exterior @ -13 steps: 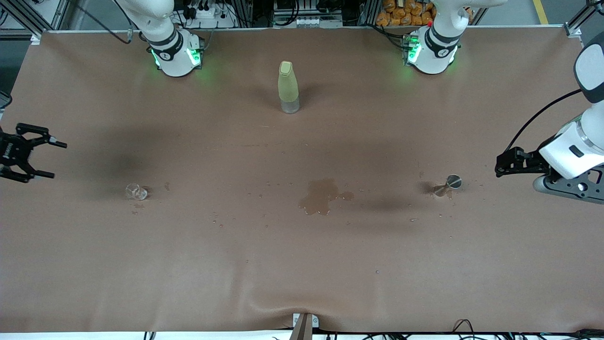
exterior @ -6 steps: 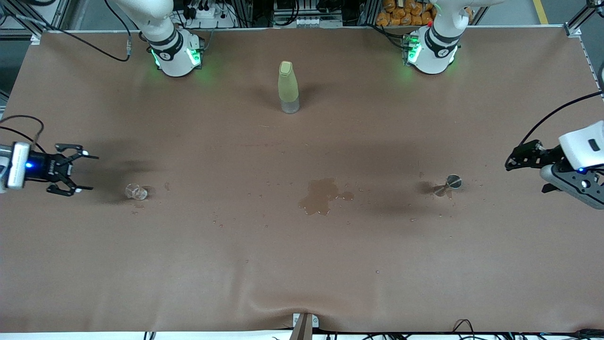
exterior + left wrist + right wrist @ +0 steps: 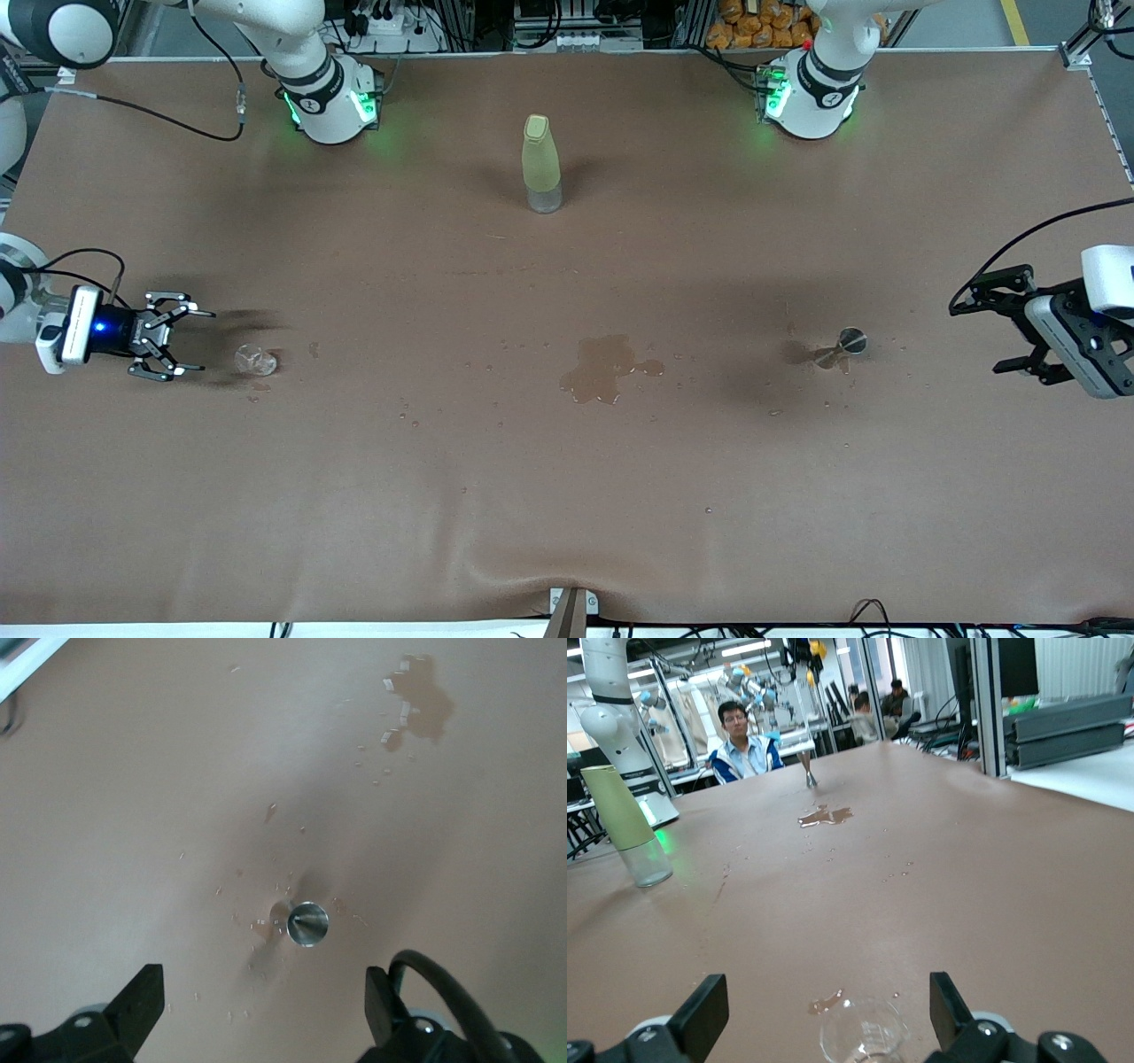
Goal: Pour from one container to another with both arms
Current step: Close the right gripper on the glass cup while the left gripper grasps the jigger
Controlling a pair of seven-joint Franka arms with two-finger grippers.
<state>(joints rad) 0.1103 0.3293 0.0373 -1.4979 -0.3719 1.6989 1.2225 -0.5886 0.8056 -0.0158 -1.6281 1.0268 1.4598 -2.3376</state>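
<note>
The work stood at the approach: both arms were reaching for their containers and nothing had been lifted or poured. The brown table (image 3: 567,496) carried a wet puddle (image 3: 602,368) at its middle, with small droplets scattered round it. Nearer the arm bases stood a yellow-green bottle (image 3: 541,164) with a clear base, upright and untouched, well apart from both grippers.

The right gripper (image 3: 177,346) was low, toward the right arm's end of the table, its fingers spread wide and pointed at the small clear glass cup (image 3: 252,359), which stood just beside them on the table but not between them. In the right wrist view the cup (image 3: 862,1032) sat in line with the gap between the two fingers (image 3: 700,1014), still short of it.

The left gripper (image 3: 1010,328) hung toward the left arm's end of the table, its fingers likewise spread and empty. The steel jigger (image 3: 842,347) stood on the table well apart from it; the left wrist view showed the jigger (image 3: 307,923) ahead of the gap.

Next, I judged, each gripper needed to slide forward until its container sat squarely between the fingers, then close gently, the thin glass wanting particular care.
</note>
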